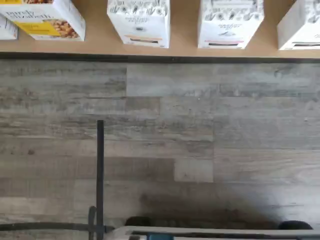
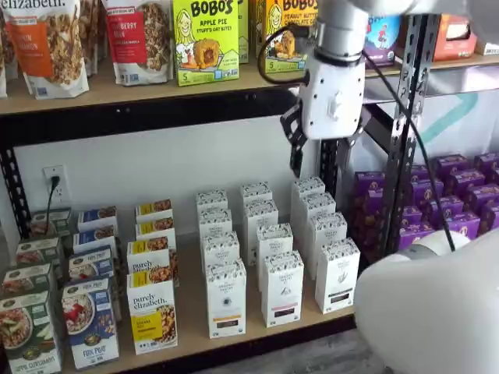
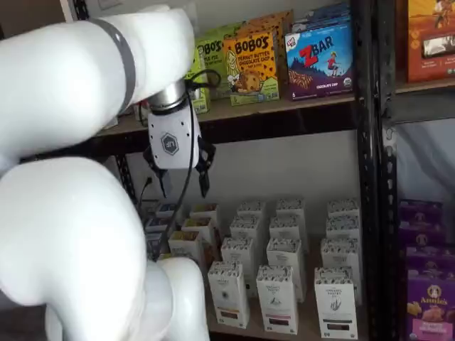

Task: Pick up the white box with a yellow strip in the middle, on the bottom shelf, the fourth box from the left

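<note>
I see purely elizabeth boxes (image 2: 152,315) with yellow panels standing in a row running back from the front edge, with Fox Puff boxes (image 2: 90,321) just beside them and green cartons (image 2: 30,335) at the far end, whose print is too blurred for me to read. On the board above stand a green Bobo's apple pie box (image 2: 205,40), an orange Bobo's peanut butter box (image 3: 251,67), a blue ZBar box (image 3: 319,60) and tall granola bags (image 2: 53,45). Purple boxes (image 2: 456,195) fill the neighbouring bay, a wall socket (image 2: 54,184) with a plugged-in cable sits on the white back wall, and grey wood-look floor planks (image 1: 200,145) lie in front of the rack.
</note>
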